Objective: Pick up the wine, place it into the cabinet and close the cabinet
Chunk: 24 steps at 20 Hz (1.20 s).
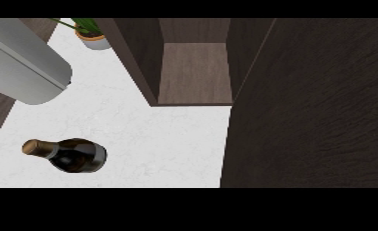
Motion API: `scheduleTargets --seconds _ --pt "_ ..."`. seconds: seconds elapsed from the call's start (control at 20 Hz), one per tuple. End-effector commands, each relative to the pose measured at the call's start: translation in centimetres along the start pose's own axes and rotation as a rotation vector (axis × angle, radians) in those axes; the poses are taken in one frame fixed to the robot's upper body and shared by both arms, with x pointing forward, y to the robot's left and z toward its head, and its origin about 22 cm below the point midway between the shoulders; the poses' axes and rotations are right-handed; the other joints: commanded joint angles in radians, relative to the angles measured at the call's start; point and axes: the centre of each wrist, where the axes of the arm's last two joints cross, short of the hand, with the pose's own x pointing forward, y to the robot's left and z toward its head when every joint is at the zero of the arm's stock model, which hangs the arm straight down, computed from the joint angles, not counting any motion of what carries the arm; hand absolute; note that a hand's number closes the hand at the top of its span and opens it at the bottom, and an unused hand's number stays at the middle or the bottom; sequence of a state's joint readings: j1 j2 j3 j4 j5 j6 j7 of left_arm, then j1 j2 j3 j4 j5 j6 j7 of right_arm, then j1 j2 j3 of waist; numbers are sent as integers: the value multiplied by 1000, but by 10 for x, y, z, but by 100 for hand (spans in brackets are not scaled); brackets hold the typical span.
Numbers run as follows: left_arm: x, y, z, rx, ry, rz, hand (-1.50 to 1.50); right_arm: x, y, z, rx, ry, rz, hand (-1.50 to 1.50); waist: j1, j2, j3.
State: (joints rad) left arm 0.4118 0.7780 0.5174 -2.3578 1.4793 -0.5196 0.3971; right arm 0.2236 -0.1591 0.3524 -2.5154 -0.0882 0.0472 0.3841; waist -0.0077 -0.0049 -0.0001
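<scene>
Wine bottle: seen standing on the near-left counter.
Cabinet: open, far centre.
Hands: none seen.

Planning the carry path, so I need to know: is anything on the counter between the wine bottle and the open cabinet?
Nothing visible is. The wine bottle stands on bare white counter, and the cabinet opening is up and to the right. The potted plant and grey appliance sit off to the left.
</scene>
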Motion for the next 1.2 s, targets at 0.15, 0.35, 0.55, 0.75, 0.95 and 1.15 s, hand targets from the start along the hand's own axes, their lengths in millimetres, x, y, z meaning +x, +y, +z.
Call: scheduleTargets --seconds 0.15,0.35,0.55,0.75,0.95,1.15 --pt "3 30 5 65 5 -50 -150 50 0 29 12 -86 -5 -150 -12 4 0" --pt "6 54 5 108 15 -63 -150 50 6 28 23 -82 -29 -150 -20 4 -1" --pt "-3 51 4 100 30 -66 -150 51 6 22 13 -81 -20 -150 -2 3 -1" --pt "-7 87 17 133 45 -91 -150 49 6 24 24 -71 -8 -150 -12 3 -1" --pt "-40 87 16 117 76 -70 -150 49 3 19 -4 -96 -1 -150 -6 3 -1" --pt "-46 101 13 154 95 -73 -150 57 5 29 13 -83 -6 -150 -14 2 -1"
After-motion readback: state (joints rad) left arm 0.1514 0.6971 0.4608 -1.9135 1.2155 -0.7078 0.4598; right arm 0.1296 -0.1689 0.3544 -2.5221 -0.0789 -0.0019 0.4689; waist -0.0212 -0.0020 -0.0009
